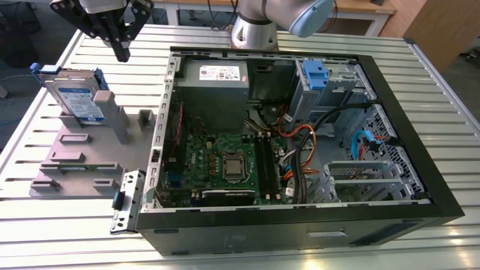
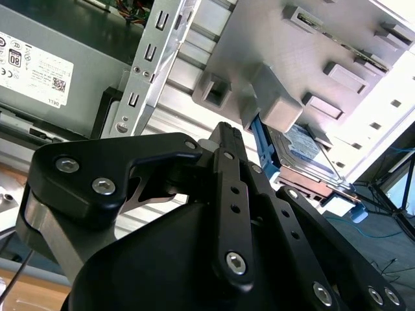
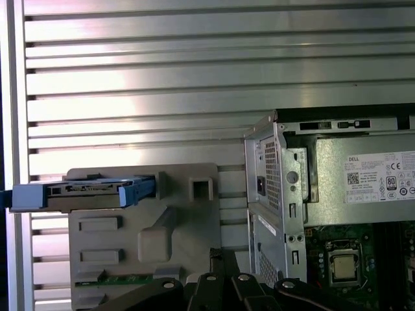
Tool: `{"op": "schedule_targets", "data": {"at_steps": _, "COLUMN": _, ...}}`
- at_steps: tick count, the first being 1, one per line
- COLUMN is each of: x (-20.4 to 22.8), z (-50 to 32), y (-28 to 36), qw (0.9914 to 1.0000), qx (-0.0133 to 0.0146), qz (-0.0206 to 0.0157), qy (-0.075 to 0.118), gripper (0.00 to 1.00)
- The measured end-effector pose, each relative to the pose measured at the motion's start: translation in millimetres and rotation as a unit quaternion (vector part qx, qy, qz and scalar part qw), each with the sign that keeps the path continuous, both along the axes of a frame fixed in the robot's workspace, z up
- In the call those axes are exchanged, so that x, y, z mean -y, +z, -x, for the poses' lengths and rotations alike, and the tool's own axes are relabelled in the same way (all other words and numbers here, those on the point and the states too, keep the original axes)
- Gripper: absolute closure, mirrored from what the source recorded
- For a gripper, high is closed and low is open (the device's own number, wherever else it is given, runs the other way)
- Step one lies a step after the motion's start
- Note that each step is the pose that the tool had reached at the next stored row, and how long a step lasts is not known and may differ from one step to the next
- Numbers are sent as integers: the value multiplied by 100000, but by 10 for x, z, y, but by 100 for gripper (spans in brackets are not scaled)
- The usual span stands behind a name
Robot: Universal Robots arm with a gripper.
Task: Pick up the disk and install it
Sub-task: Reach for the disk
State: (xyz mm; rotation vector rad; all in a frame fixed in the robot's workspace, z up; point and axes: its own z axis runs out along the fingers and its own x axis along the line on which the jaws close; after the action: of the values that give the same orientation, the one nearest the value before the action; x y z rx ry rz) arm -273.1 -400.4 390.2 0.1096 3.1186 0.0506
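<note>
The disk (image 1: 76,100) is a silver hard drive with a white-and-blue label in a blue carrier bracket. It stands on edge in a grey holder (image 1: 78,154) at the exterior view's left. In the first wrist view the disk (image 3: 84,193) shows edge-on, and in the second wrist view a corner of the disk (image 2: 306,154) peeks out behind the holder. My gripper (image 1: 121,55) hangs above the table, behind the disk and a little toward the exterior view's right. Its black fingers (image 2: 228,139) are together and hold nothing.
An open black computer case (image 1: 420,169) lies on the slatted metal table (image 1: 45,225), with a grey power supply (image 1: 213,79), a motherboard (image 1: 225,163) and a drive cage with a blue latch (image 1: 315,76). The arm's base (image 1: 255,34) stands behind the case.
</note>
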Motion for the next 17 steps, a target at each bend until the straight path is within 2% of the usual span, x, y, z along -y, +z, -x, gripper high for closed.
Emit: {"op": "schedule_targets", "data": {"at_steps": 17, "x": 0, "z": 50, "y": -3, "qw": 100000, "qx": 5, "qz": -3, "qy": 0, "gripper": 89}}
